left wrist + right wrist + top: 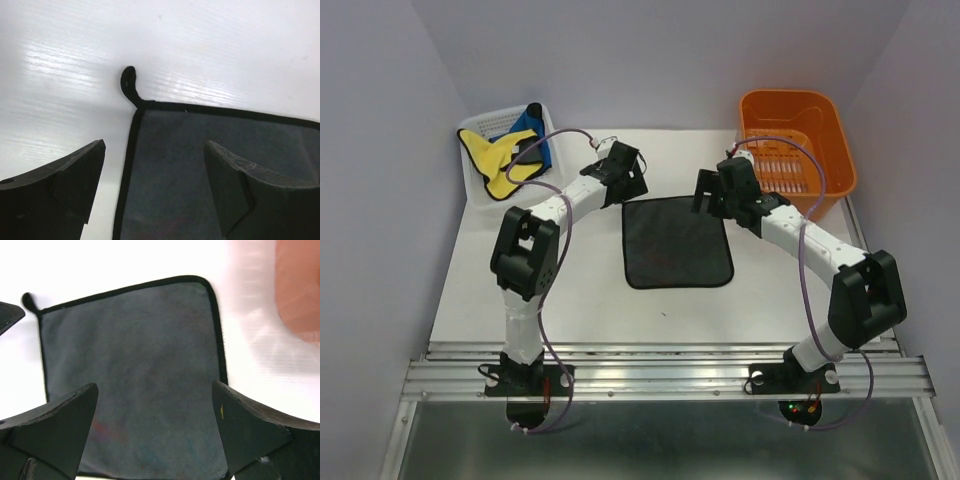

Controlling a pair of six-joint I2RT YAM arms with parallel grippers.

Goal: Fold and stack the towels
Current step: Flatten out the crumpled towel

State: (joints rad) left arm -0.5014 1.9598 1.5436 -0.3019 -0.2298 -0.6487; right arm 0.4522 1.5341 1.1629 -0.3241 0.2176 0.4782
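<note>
1. the dark grey-side-up towel (675, 242) is lying flat and unfolded at the centre of the table (550, 298). its hanging loop (128, 80) is sticking out at the 11 o'clock corner.
2. the left gripper (155, 145) is hovering over that 11 o'clock corner, jaws standing wide, gripping nothing.
3. the right gripper (155, 385) is hovering over the far edge near 1 o'clock, jaws fully apart and also holding nothing.
4. the yellow towel (498, 160) and the blue towel (534, 128) are sitting bunched in the white mesh basket (492, 115) at 10 o'clock, yellow draping over the rim. i'm reading the fold on the grey one as not yet started.
5. risks i'm seeing:
 - the left finger is straddling the edging, so a pinch could be catching only the trim or the loop, and the corner would be slipping out mid-lift.
 - the grippers are sitting unevenly along the far edge, so a lift could be skewing the fold.
 - the cloth is thin on a slick top, so low fingers could be pushing it toward 6 o'clock instead of pinching.
 - the right arm is working close to the orange bin (840, 150) at 2 o'clock, so a wide swing could be clipping it.
 - the basket towels look tangled, so pulling one may be dragging the other out.
</note>
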